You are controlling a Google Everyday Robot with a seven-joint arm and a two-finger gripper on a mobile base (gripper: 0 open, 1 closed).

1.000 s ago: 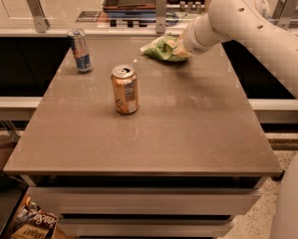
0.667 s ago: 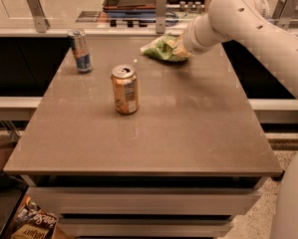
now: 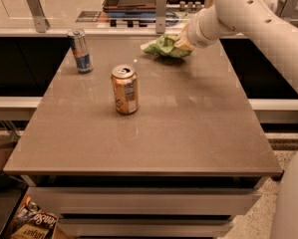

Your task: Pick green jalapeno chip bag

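Note:
The green jalapeno chip bag [image 3: 161, 46] is a crumpled light-green foil bag at the far edge of the table, right of centre. My gripper [image 3: 182, 43] comes in from the right on the white arm [image 3: 248, 19] and is shut on the bag's right end. The bag sits at or just above the table top. The wrist hides the bag's right part.
An orange can [image 3: 124, 89] stands upright at mid-table, left of centre. A blue-silver slim can [image 3: 80, 51] stands at the far left. The brown table [image 3: 188, 133] has a counter with a metal rail [image 3: 88, 31] behind it. Snack packs [image 3: 34, 225] lie on the floor at lower left.
The bag and gripper have shifted very slightly up and right at the far edge. The cans have not moved.

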